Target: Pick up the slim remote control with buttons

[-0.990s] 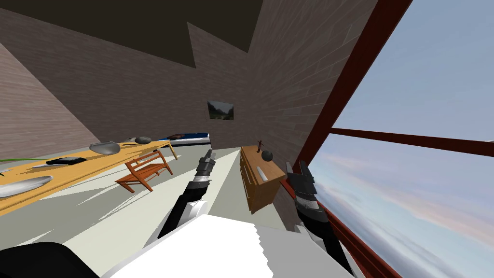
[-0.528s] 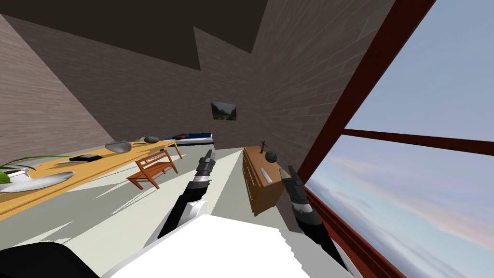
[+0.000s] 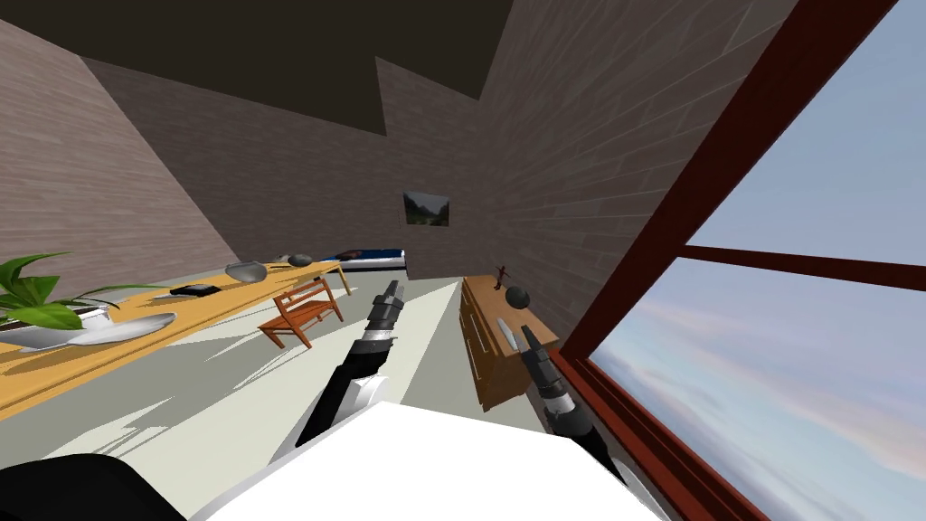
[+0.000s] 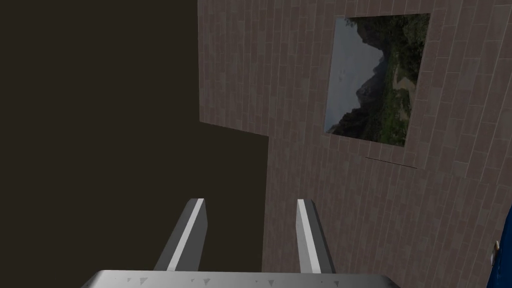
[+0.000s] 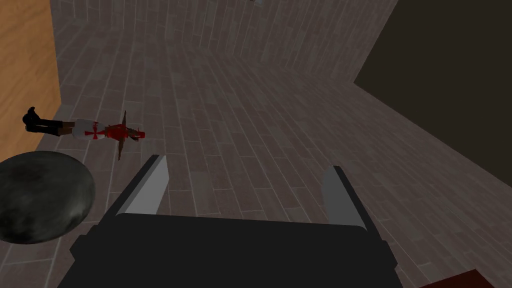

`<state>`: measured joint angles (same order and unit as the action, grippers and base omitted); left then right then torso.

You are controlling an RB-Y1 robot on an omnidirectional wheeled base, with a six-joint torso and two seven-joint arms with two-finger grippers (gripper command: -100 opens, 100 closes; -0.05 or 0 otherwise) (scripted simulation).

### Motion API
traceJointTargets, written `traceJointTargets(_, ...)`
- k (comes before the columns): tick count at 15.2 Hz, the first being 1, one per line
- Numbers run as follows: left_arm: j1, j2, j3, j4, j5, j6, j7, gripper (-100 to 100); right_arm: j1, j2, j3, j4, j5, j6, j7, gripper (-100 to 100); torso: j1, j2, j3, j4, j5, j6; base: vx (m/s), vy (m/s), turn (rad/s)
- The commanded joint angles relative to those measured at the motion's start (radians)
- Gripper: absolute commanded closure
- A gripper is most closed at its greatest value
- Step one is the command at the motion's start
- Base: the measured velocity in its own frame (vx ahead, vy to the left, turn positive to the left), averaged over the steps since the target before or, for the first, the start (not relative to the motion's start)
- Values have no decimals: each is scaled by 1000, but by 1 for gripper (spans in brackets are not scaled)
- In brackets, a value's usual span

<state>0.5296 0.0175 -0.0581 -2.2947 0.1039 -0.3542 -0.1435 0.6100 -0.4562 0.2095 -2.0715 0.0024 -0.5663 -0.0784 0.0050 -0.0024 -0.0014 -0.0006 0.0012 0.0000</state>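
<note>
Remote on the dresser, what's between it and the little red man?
A dark ball sits on the dresser top between the slim remote and the little red figure; the head view shows it.

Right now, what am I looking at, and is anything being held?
It's a robot with two arms. The big picture comes from a camera on its head; the other two come from cameras on its hands. Each hand ends in a claw with two thin grey fingers. The right claw hangs open by a wooden dresser bearing a slim light grey remote, a dark round ball and a small red figurine. The left claw is open too. Nothing is held.
</note>
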Motion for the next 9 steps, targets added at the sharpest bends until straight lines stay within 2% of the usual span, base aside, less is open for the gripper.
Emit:
traceJointTargets(1,0,0,0,0,0,0,0,0,10,-50,33,49,-6,1,8,-100,0,0,0,0,0,0,37,59,76)
traceJointTargets(2,0,0,0,0,0,0,0,0,10,-70,33,49,-6,1,8,-100,0,0,0,0,0,0,41,68,89)
traceJointTargets(3,0,0,0,0,0,0,0,0,17,-95,65,92,-9,2,18,-100,0,0,0,0,0,0,58,93,145)
traceJointTargets(4,0,0,0,0,0,0,0,0,17,-122,65,93,-9,2,18,-100,1,-1,0,0,0,0,61,95,113)
traceJointTargets(5,0,0,0,0,0,0,0,0,17,-125,65,93,-9,2,18,-100,1,-1,-1,0,0,0,47,62,26)
traceJointTargets(6,0,0,0,0,0,0,0,0,24,-159,99,136,-12,4,27,-100,0,-1,-1,0,0,0,58,66,90)
traceJointTargets(7,0,0,0,0,0,0,0,0,24,-179,99,138,-12,4,27,-100,0,-1,-1,0,0,0,60,73,105)
traceJointTargets(8,0,0,0,0,0,0,0,0,31,-204,134,163,-16,5,38,-100,0,-2,-1,0,0,0,75,97,151)
traceJointTargets(9,0,0,0,0,0,0,0,0,31,-231,134,172,-16,5,38,-100,1,-2,-1,0,0,-1,81,93,123)
